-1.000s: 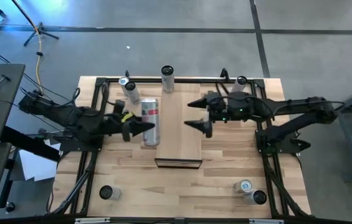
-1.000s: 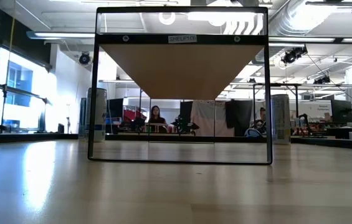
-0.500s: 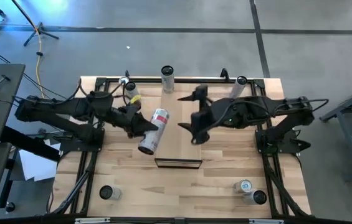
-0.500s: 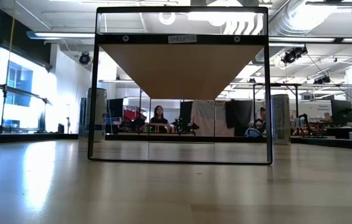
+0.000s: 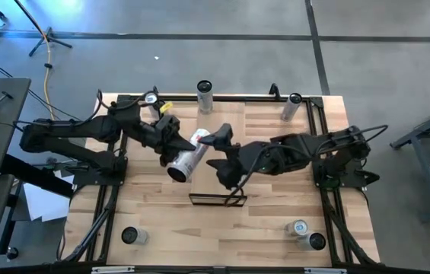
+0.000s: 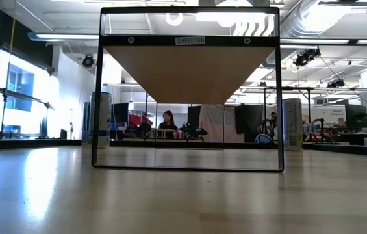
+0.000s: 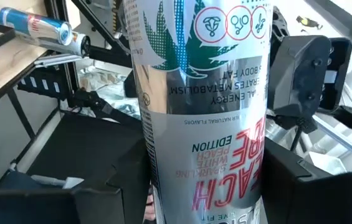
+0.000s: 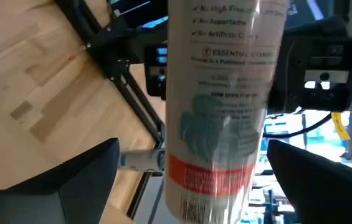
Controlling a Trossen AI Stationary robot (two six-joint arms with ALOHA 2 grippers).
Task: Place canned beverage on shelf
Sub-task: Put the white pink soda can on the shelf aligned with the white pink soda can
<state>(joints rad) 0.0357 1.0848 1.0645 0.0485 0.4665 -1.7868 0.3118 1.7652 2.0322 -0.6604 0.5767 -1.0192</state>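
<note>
Handover mid-air, looks like: the left gripper (image 5: 175,149) has its jaws pinching the canned beverage (image 5: 187,154), which hangs tilted above the near end of the shelf (image 5: 216,199), top end toward the table's front. Right across from it, the right gripper (image 5: 216,152) has its jaws spread wide on either side of the can's bottom half, not closed yet as far as I can tell. My guess for the next move: the right jaws close on the can, the left ones let go, then the can gets stood upright on the board. Compared with half a second ago, the can has swung over further and both arms have closed in on each other. Farther off, spare cans (image 5: 205,97) stand at the table's back edge.
</note>
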